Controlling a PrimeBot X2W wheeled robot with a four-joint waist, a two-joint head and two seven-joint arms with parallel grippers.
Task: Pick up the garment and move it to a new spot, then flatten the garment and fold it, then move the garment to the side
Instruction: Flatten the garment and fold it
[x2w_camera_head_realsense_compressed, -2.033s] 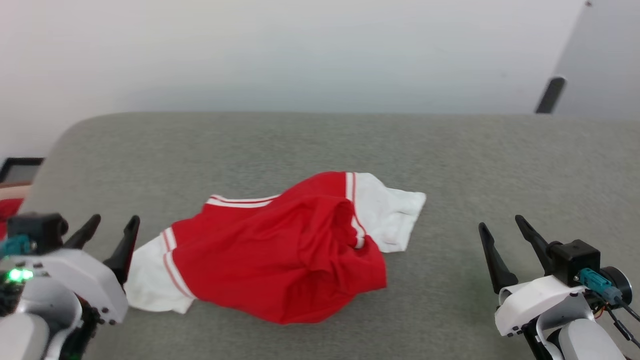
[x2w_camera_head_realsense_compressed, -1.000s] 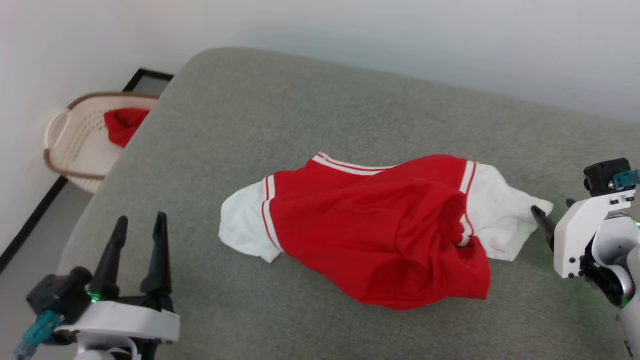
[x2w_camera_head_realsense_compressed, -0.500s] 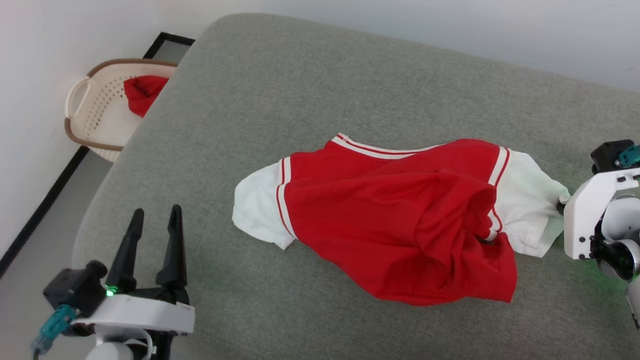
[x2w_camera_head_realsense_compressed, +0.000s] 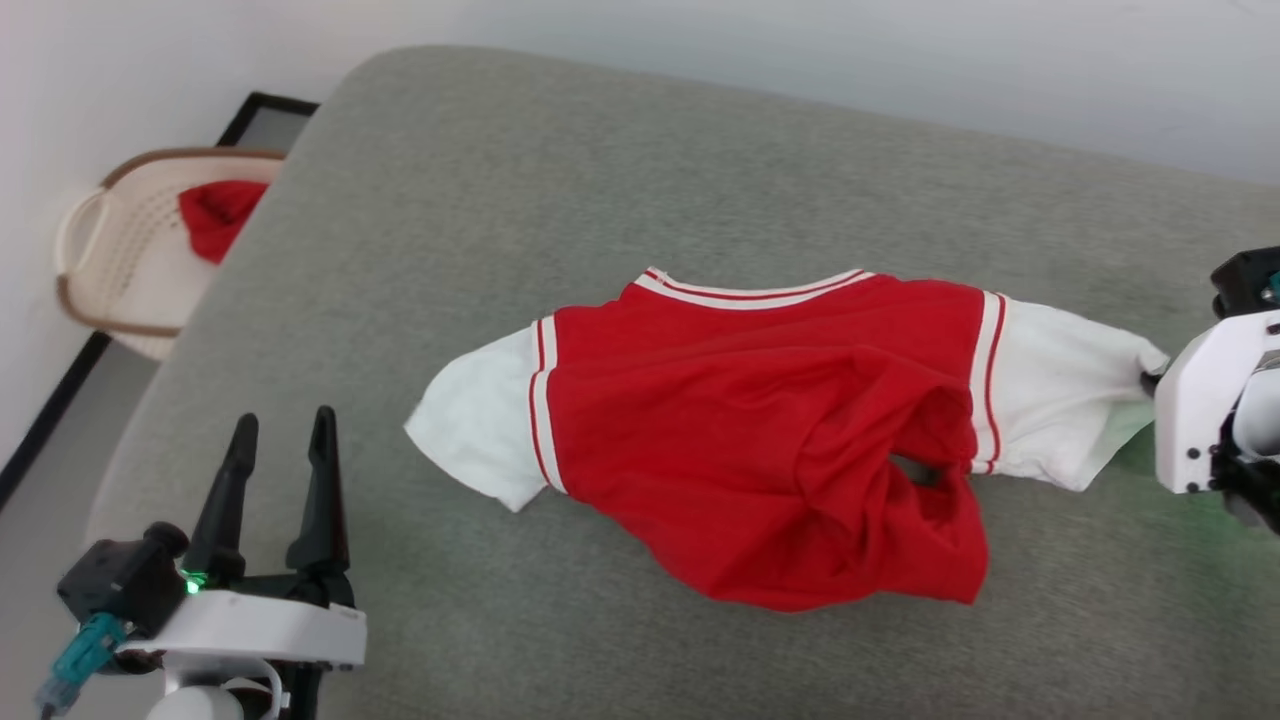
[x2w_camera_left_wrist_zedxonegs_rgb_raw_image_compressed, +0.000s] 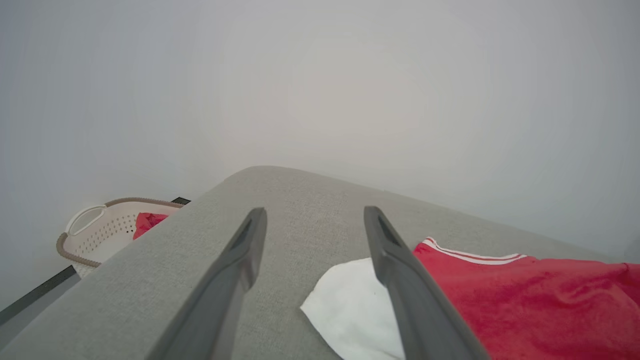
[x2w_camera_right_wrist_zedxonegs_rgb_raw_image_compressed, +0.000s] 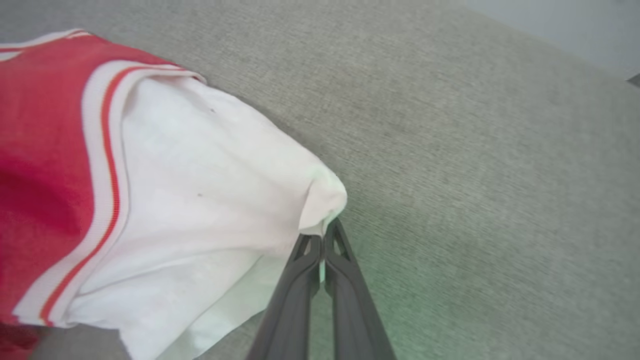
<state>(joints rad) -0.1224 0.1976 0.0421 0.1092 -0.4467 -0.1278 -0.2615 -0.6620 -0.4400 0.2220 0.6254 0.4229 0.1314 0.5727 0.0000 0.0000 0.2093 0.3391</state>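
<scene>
Flattening step: right hand (x2w_camera_right_wrist_zedxonegs_rgb_raw_image_compressed: 324, 235) pinched shut on the white sleeve tip of the shirt (x2w_camera_head_realsense_compressed: 760, 420), which lies bunched on the worktop (x2w_camera_head_realsense_compressed: 600, 180) off to its left; left hand (x2w_camera_head_realsense_compressed: 284, 418) open and empty, other sleeve just ahead-right of it, likely next: right hand lets go, shirt stays on the worktop.

We look along our left gripper (x2w_camera_left_wrist_zedxonegs_rgb_raw_image_compressed: 315, 212), its two dark fingers (x2w_camera_left_wrist_zedxonegs_rgb_raw_image_compressed: 235, 270) spread wide with bare upholstery between them. The grey padded surface (x2w_camera_left_wrist_zedxonegs_rgb_raw_image_compressed: 165, 280) runs away from us to a rounded far edge against a pale wall (x2w_camera_left_wrist_zedxonegs_rgb_raw_image_compressed: 320, 75). On the right lies the garment (x2w_camera_left_wrist_zedxonegs_rgb_raw_image_compressed: 510, 300): a red body with striped trim (x2w_camera_left_wrist_zedxonegs_rgb_raw_image_compressed: 470, 255) along its far edge and a white sleeve (x2w_camera_left_wrist_zedxonegs_rgb_raw_image_compressed: 345, 305) pointing left. Our right-hand finger crosses in front of that sleeve; whether it touches the cloth we cannot tell. Off the surface's left edge, lower down, stands a cream perforated basket (x2w_camera_left_wrist_zedxonegs_rgb_raw_image_compressed: 107, 232) with a brown rim and a red cloth (x2w_camera_left_wrist_zedxonegs_rgb_raw_image_compressed: 147, 222) inside.
</scene>
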